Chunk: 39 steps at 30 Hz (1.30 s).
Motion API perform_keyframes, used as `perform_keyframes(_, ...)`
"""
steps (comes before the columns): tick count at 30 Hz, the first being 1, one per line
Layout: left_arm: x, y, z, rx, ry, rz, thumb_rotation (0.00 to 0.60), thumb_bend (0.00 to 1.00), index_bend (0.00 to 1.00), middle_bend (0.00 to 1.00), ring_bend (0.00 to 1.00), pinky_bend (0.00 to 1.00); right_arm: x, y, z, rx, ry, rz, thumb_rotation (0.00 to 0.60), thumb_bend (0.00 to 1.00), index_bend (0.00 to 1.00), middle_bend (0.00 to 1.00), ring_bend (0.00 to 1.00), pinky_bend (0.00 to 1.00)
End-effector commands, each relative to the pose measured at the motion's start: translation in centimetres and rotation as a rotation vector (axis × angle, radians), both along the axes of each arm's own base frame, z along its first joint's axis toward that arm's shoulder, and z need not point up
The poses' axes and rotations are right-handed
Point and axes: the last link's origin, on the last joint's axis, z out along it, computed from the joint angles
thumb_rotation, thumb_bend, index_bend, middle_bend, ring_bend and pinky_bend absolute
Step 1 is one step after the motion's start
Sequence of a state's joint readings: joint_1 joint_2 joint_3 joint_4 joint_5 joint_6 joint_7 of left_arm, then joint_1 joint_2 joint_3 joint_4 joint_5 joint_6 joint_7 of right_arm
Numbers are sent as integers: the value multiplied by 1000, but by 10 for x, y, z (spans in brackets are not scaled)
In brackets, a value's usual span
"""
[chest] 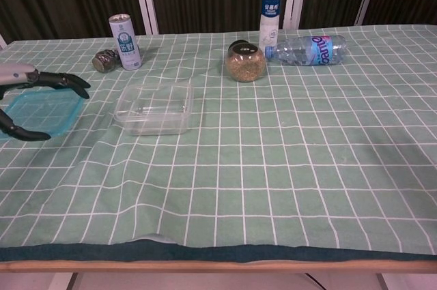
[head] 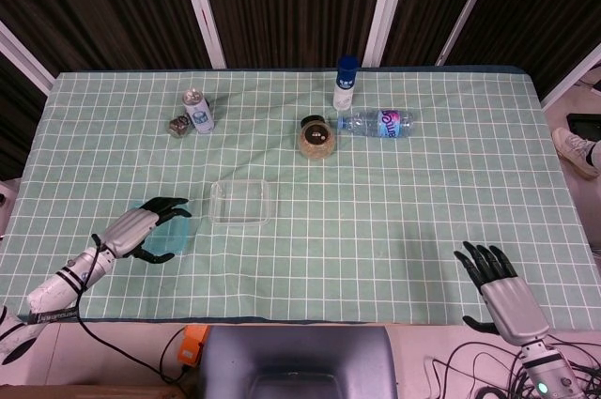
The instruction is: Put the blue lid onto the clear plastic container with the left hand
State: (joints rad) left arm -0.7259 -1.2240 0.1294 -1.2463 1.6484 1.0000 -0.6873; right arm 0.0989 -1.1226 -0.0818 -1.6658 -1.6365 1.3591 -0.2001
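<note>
Left of the clear plastic container (chest: 153, 107), left hand (head: 141, 230) pinches blue lid (chest: 37, 112) by its edges: likely light, thin, slippery; right hand (head: 495, 279) spread, holding nothing.

In the chest view the left robot hand (chest: 31, 95) and blue lid (chest: 37, 111) are cut off at 9 o'clock. The right robot hand's (head: 498, 284) wrist leaves the head view at 5 o'clock.

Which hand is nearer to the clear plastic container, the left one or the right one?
Left. The left hand holds the blue lid just beside the clear plastic container; the right hand rests far away, near the table's front edge.
</note>
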Motion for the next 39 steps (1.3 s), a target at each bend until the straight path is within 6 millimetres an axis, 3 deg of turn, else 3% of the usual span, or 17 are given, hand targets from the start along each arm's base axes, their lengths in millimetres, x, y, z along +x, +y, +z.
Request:
perform_keyframes(1,30,7,13,39,-44,-33,600,278,225,365,703,878,0,0,0,4,-2,0,600,217,0,0,0,0)
perform_keyframes(8,83,24,1,41,-55,-62,600,280,222,368,705,879,0,-1,0,16,-9,1,600,217,0,0,0,0)
perform_keyframes(18,137,49,-51,40,15,-21,600,278,212,384,715,888,-2,-4,6,31,-34,-9,600,217,0,0,0,0)
perform_keyframes(30,184,58,-111,66,101,47,600,277,188,393,715,885,-5,-7,11,63,-64,-19,600,217,0,0,0,0)
perform_keyframes(39,195,59,-122,85,148,101,600,278,157,391,714,884,-6,-6,16,66,-83,-17,600,217,0,0,0,0)
